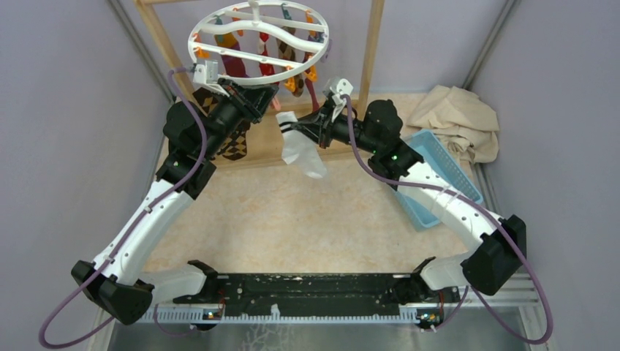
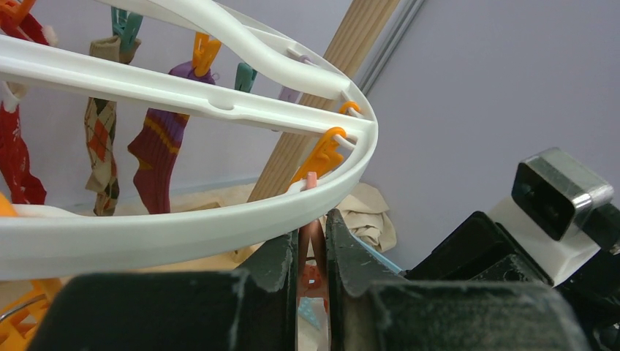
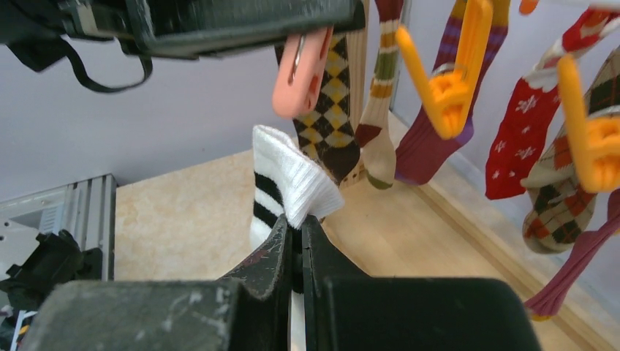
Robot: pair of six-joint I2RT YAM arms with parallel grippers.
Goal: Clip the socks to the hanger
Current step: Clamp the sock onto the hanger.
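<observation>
The white round hanger (image 1: 257, 79) hangs at the back with several socks clipped on: red (image 2: 14, 161), brown-diamond check (image 2: 102, 150) and purple (image 2: 157, 153). My left gripper (image 1: 252, 99) is under the ring's near rim (image 2: 219, 219), shut on a salmon-pink peg (image 2: 313, 248) that hangs from the rim. My right gripper (image 3: 296, 227) is shut on the cuff of a white sock with black stripes (image 3: 289, 179), held just below that pink peg (image 3: 300, 73). The sock (image 1: 301, 150) dangles free above the table. Orange pegs (image 3: 450, 84) hang to the right.
A light wooden pole frame (image 1: 374, 51) stands behind the hanger. A blue basket (image 1: 446, 164) lies at the right under my right arm, with a beige cloth (image 1: 457, 117) behind it. Grey walls close in on both sides.
</observation>
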